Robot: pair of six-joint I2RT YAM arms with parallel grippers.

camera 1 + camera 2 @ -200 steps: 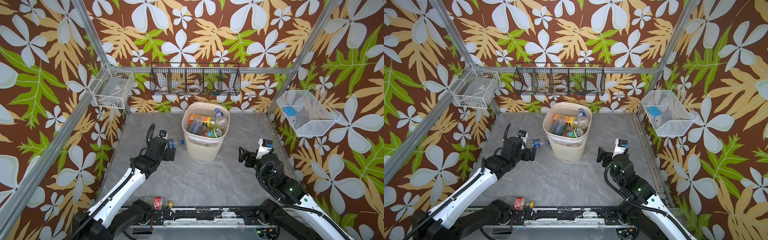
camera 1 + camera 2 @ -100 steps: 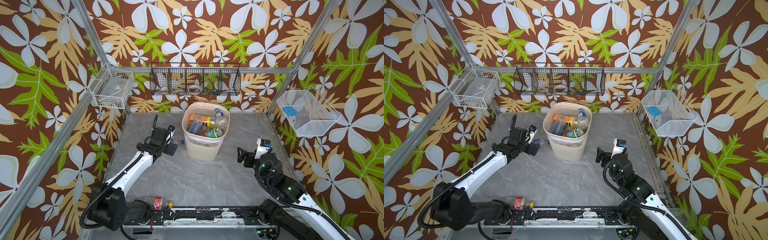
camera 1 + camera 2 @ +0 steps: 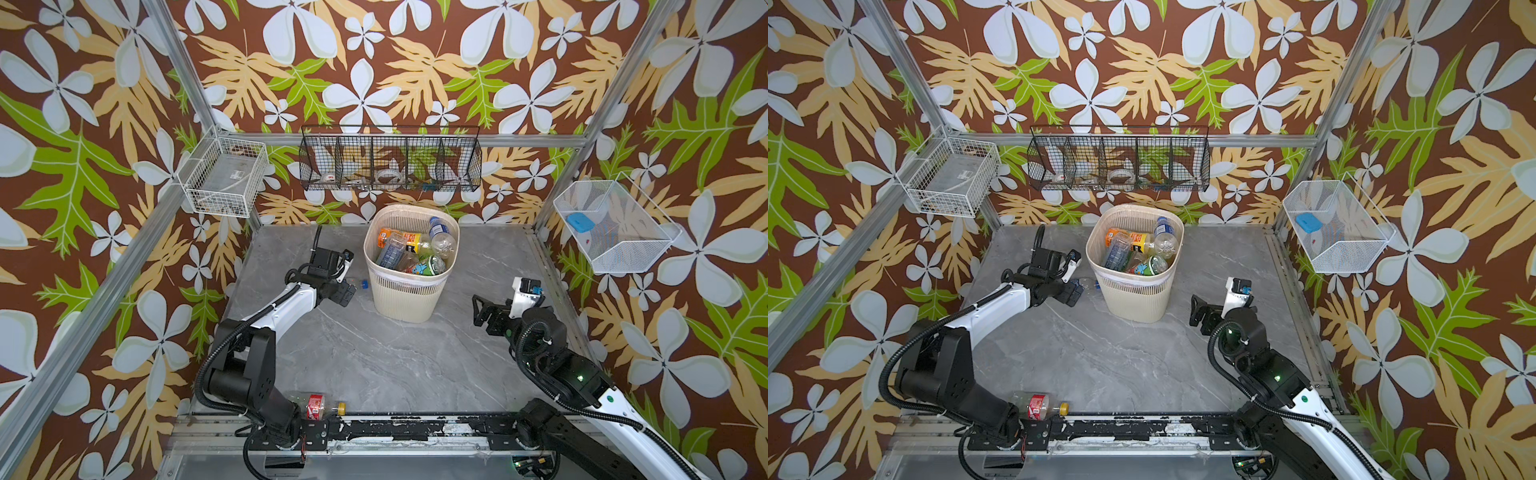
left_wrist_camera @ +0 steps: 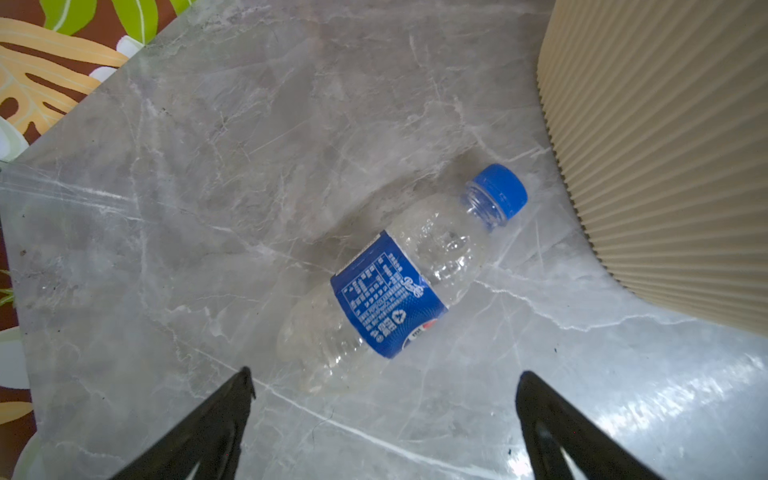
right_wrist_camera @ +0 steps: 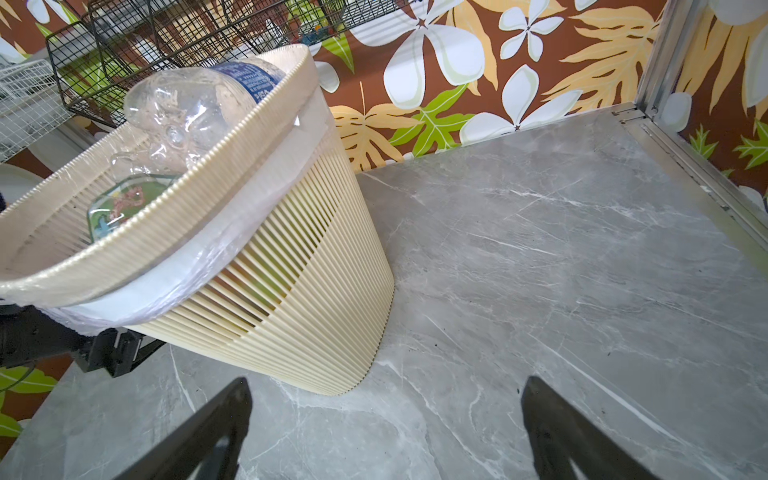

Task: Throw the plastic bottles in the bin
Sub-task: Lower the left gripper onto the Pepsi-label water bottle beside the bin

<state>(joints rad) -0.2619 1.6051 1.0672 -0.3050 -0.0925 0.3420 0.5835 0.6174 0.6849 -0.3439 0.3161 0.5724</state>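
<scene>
Sideways, left of the bin (image 3: pixel 405 299), lies a clear bottle (image 4: pixel 386 286), blue label and cap; left gripper (image 4: pixel 385 375) and right gripper (image 5: pixel 387 381) spread wide, empty.

I see the cream ribbed plastic bin (image 3: pixel 409 291) by the back edge of the tabletop (image 3: pixel 374 353), clear blue-labelled bottle (image 4: pixel 390 286) just left, red-labelled bottle (image 3: pixel 316 406) at the front edge.

Left claw (image 3: pixel 343 291) hides most of blue-capped bottle (image 3: pixel 364 284).

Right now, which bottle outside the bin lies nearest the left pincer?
The blue-labelled bottle with the blue cap, lying beside the bin just ahead of the open left pincer. The red-labelled bottle lies far off by the front rail.
</scene>
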